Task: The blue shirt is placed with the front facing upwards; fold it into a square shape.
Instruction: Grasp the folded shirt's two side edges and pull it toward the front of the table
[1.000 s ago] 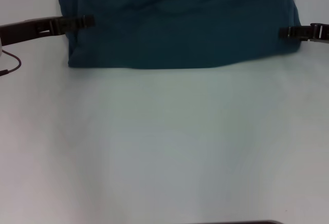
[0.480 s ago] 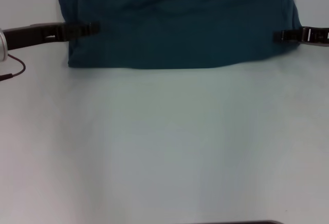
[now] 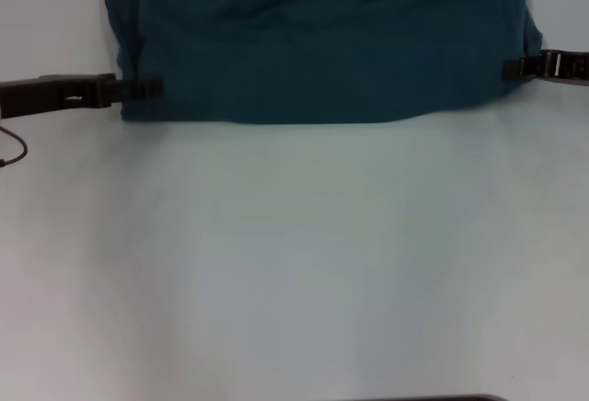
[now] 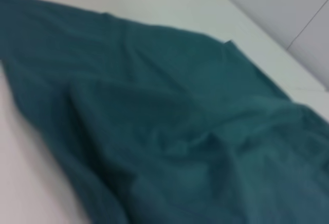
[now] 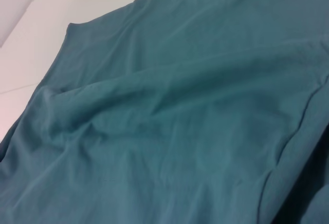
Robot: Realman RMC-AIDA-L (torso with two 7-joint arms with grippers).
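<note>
The left gripper [image 3: 152, 85] has slid nearer along the blue shirt [image 3: 322, 42]'s left edge; the right gripper [image 3: 512, 69] has barely moved. Their fingers' grip: the left is not gripping the shirt, though whether its fingers are open I cannot tell; the right's I cannot tell.

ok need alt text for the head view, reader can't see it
A blue shirt lies spread across the far part of a pale table, plain fabric showing and no lettering visible. The left gripper reaches in at its left edge near the hem corner, and the right gripper meets its right edge.
</note>
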